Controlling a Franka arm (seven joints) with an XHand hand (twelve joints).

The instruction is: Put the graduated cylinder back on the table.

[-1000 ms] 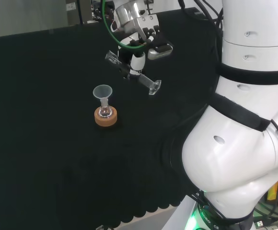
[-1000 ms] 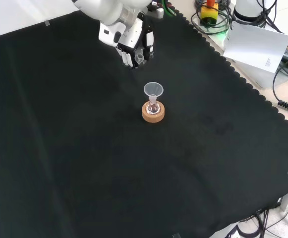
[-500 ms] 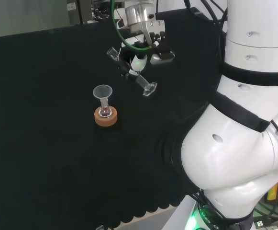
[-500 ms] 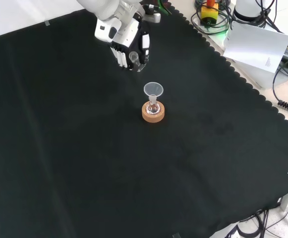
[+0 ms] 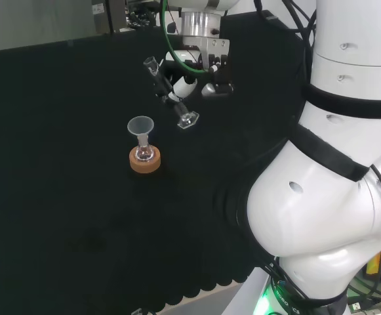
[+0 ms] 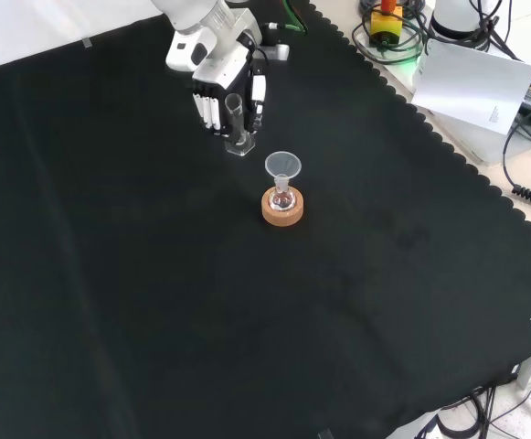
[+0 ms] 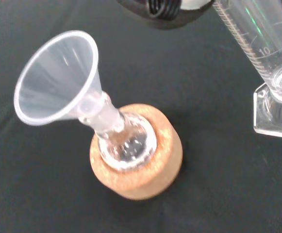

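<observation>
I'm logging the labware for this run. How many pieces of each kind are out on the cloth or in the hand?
Graduated cylinder, held in the hand: 1
Funnel: 1
Small flask: 1
Cork ring: 1
Total: 4

— What's cut off in the wrist view?
— The graduated cylinder (image 7: 272,73): its upper tube leaves the frame at one o'clock, its foot at three.
— And from the front?
— The hand (image 6: 221,87) covers the tube's middle; whether the foot touches the worktop (image 6: 155,293) is unclear.
</observation>
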